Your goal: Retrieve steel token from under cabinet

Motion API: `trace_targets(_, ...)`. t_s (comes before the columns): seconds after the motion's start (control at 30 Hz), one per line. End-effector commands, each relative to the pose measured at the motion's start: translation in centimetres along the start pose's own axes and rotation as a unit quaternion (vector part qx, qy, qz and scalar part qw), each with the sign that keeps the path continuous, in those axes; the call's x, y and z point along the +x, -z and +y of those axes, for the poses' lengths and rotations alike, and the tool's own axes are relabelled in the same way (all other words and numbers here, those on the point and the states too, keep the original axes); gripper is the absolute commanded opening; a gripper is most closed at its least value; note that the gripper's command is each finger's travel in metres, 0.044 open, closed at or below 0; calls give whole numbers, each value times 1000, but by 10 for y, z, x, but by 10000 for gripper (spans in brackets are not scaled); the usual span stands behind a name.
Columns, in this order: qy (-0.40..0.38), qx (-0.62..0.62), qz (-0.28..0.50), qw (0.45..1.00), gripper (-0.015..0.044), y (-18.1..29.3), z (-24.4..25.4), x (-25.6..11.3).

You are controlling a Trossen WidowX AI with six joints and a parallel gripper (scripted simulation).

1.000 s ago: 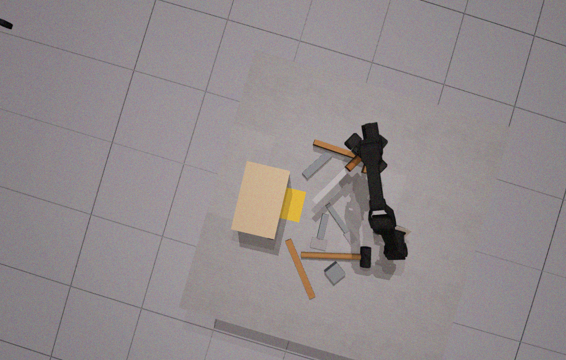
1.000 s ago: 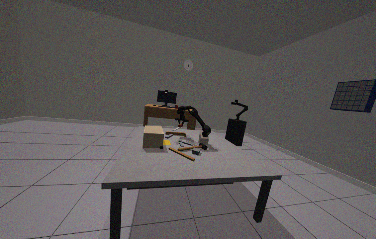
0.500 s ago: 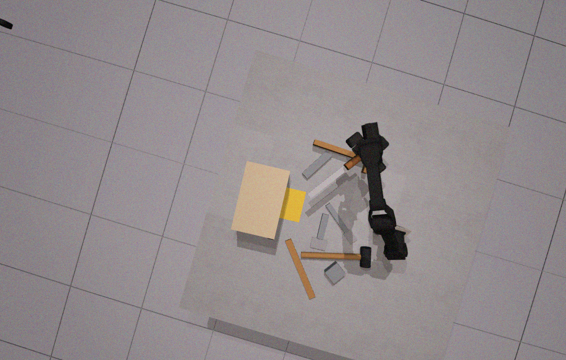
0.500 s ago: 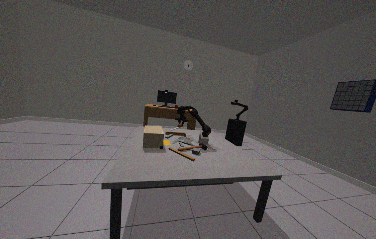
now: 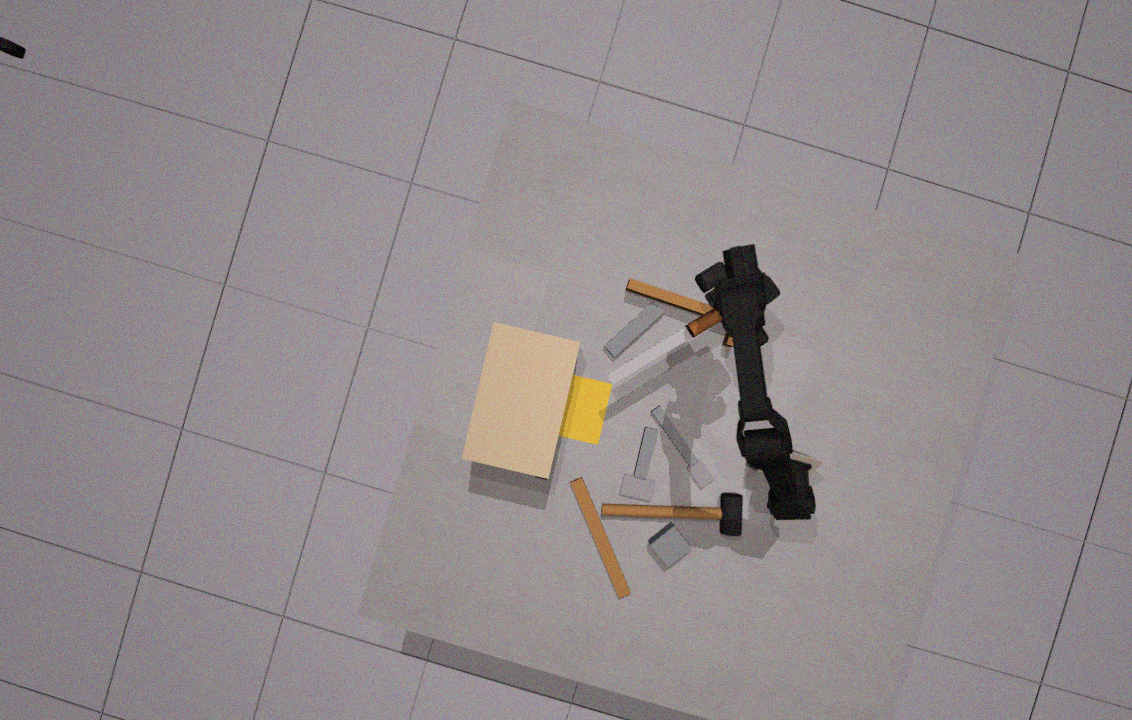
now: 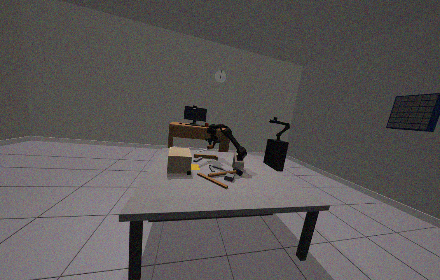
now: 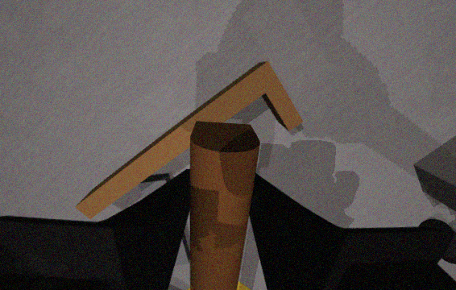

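The cabinet (image 5: 521,400) (image 6: 179,160) is a light tan box. The yellow marked area (image 5: 586,411) (image 6: 195,167) lies in front of it, with no token visible on it. The token and the vent slots are not visible. My gripper (image 7: 220,177) (image 6: 211,143) is shut on the round wooden handle (image 5: 702,322) (image 7: 223,201) of a tool. The tool's long, flat, pale blade (image 5: 646,356) (image 6: 203,150) points towards the marked area and is raised above the table, casting a shadow near the area's edge. The blade's far end is hidden in the wrist view.
An L-shaped wooden stick (image 5: 664,295) (image 7: 232,101) lies beneath my hand, near a grey bar (image 5: 633,331). Two thin grey tools, a mallet (image 5: 659,511) (image 6: 221,173), a straight wooden stick (image 5: 600,537) (image 6: 212,180) and a grey block (image 5: 668,546) (image 6: 229,177) lie on the other side.
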State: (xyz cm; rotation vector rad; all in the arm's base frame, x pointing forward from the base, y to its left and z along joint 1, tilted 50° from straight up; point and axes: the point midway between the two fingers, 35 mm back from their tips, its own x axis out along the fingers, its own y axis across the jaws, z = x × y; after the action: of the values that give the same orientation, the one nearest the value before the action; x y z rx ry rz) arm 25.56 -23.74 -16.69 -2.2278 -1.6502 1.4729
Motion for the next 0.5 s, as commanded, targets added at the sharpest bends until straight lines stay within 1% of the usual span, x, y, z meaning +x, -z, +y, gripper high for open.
trace_targets(0.0,-5,19,3,1000,0,0,0,-4)
trace_targets(0.47,-5,74,3,997,0,0,0,-4)
